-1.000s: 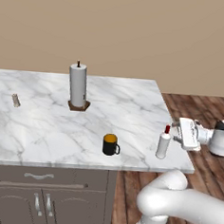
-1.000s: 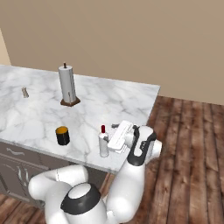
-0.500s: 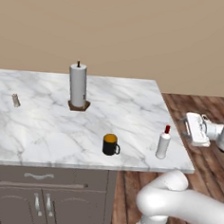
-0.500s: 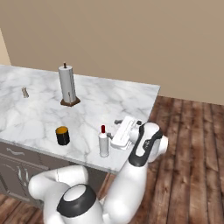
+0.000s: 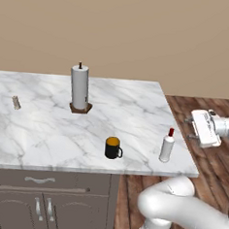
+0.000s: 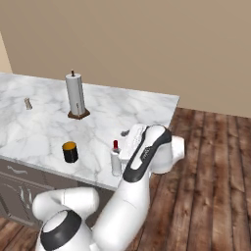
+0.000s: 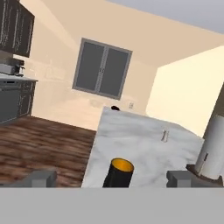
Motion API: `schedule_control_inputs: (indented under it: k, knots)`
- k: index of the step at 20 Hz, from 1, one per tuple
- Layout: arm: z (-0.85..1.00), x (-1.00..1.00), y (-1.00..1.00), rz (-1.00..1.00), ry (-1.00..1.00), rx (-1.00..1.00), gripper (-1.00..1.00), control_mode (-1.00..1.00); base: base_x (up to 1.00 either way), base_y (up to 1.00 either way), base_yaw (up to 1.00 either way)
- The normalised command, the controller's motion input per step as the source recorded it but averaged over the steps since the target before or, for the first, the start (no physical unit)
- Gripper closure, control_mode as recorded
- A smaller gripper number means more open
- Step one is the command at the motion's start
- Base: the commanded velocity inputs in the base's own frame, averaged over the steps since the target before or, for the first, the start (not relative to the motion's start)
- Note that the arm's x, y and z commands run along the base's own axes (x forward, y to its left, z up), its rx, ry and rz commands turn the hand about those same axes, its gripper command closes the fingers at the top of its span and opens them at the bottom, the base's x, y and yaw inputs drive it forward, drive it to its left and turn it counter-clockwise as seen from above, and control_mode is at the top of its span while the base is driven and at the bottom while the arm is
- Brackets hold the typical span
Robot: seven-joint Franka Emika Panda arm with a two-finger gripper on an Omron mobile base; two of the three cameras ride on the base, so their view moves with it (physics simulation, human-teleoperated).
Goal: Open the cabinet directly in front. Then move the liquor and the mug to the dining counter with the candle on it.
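Liquor (image 5: 167, 147) unlabelled, mug (image 5: 113, 148) plain, claw (image 5: 189, 129) open

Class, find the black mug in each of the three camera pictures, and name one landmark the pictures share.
Left base view: mug, near the counter's front edge.
Right base view: mug, left of the liquor.
Hand view: mug, bottom centre.
Shared landmark: paper-towel roll.

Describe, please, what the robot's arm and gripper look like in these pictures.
The arm is glossy white, built of rounded tubular segments, with a dark band along one link and a dark cap on its base joint. The gripper has a boxy white body and small dark finger tips. No cables are visible, but there is a small marking on the dark band.
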Motion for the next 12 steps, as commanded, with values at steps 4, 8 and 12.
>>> schedule_control_inputs:
  k: [4,8,12]
  knots:
    - [0.36,-0.39,0.33,-0.06,0.00,-0.38,-1.00,-1.00,0.00,0.00,0.00]
    - [0.30,-0.43,0.37,-0.09,-0.05,-0.43,-1.00,-1.00,0.00,0.00,0.00]
    - [0.31,-0.46,0.42,-0.10,-0.08,-0.43,-1.00,-1.00,0.00,0.00,0.00]
